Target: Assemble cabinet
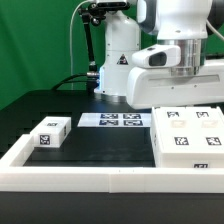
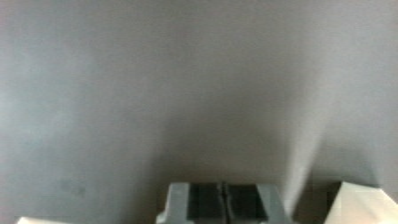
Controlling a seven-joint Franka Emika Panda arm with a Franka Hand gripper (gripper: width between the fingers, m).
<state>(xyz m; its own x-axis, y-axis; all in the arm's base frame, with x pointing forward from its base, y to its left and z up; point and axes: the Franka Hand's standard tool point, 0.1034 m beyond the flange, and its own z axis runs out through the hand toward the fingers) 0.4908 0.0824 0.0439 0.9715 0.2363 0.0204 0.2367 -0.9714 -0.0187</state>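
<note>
The cabinet (image 1: 190, 135) is a large white box with black-and-white tags on its top, lying at the exterior view's right just behind the front rail. My gripper (image 1: 186, 92) hangs low just behind the cabinet's far edge; its fingertips are hard to make out there. In the wrist view the gripper (image 2: 221, 203) shows two fingers (image 2: 192, 205) pressed together with nothing between them, over a blurred grey surface. A white corner (image 2: 372, 206) shows beside them; I cannot tell what it belongs to.
A small white tagged block (image 1: 50, 132) lies at the exterior view's left on the black table. The marker board (image 1: 112, 121) lies flat in the middle. A long low white border rail (image 1: 90, 176) runs along the front and left. The arm's white base (image 1: 118, 62) stands behind.
</note>
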